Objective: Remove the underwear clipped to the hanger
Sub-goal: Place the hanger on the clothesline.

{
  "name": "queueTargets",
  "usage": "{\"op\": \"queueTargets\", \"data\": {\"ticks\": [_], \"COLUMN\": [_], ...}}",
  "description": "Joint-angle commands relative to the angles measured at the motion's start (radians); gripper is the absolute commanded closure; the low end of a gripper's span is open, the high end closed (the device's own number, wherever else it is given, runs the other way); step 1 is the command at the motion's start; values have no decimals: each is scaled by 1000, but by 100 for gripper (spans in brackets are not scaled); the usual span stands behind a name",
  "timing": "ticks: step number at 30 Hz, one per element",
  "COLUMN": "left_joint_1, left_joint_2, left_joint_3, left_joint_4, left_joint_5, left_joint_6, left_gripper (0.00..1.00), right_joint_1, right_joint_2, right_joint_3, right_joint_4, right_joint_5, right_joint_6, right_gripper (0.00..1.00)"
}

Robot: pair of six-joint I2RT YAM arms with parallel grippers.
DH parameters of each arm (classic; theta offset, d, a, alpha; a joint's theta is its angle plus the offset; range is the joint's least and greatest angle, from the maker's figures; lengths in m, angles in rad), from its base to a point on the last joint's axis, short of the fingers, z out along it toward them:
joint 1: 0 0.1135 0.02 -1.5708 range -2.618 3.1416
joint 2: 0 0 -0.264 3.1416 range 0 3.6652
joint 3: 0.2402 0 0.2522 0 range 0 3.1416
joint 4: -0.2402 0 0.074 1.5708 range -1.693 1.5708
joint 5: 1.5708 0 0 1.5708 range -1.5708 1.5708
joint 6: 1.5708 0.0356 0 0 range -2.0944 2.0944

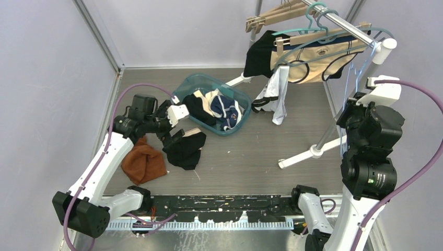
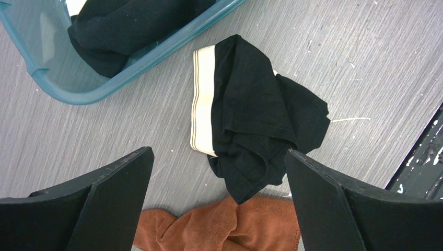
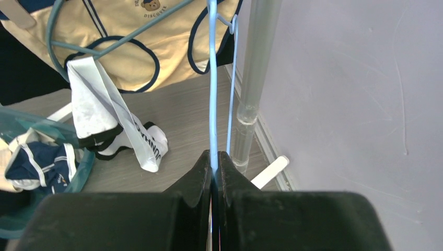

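Two arms share a grey wood-grain table [image 1: 251,157], and we see a silver clothes rack with white feet [image 1: 339,21] standing at its far right. From the rack's bar hangs a wooden clip hanger [image 3: 48,36] with the cream underwear with navy trim [image 1: 318,65] clipped on it. A white underwear piece with black edging [image 1: 279,94] dangles below toward the table.

A teal translucent plastic basket [image 1: 189,82] sits left of centre, holding a black garment, a cream one and a navy one with white piping. Just outside its near corner lies a black underwear with a cream waistband [image 2: 256,115], overlapping a rust-brown cloth [image 2: 224,230]. Bare table stretches between these and the rack's feet.

The left wrist view alone shows the left gripper [image 2: 218,151] spread wide above that black piece, holding nothing. The right wrist view alone shows the right gripper [image 3: 215,159] pinched tight on a thin light-blue wire hanger [image 3: 211,78] beside the rack's upright post.
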Motion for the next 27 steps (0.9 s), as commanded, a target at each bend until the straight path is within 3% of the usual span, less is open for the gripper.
{"op": "queueTargets", "data": {"ticks": [1, 14, 27], "left_joint_1": [-4, -3, -4], "left_joint_2": [-4, 75, 198], "left_joint_3": [6, 59, 174], "left_joint_4": [45, 48, 83], "left_joint_5": [23, 8, 64], "left_joint_6": [-12, 18, -56], "left_gripper": [1, 1, 1], "right_joint_1": [-7, -6, -5], "right_joint_2": [46, 145, 35], "right_joint_3": [5, 35, -29], "right_joint_4": [168, 321, 305], "right_joint_5": [72, 75, 83], "right_joint_6": [73, 156, 140], "right_gripper": [99, 99, 99]}}
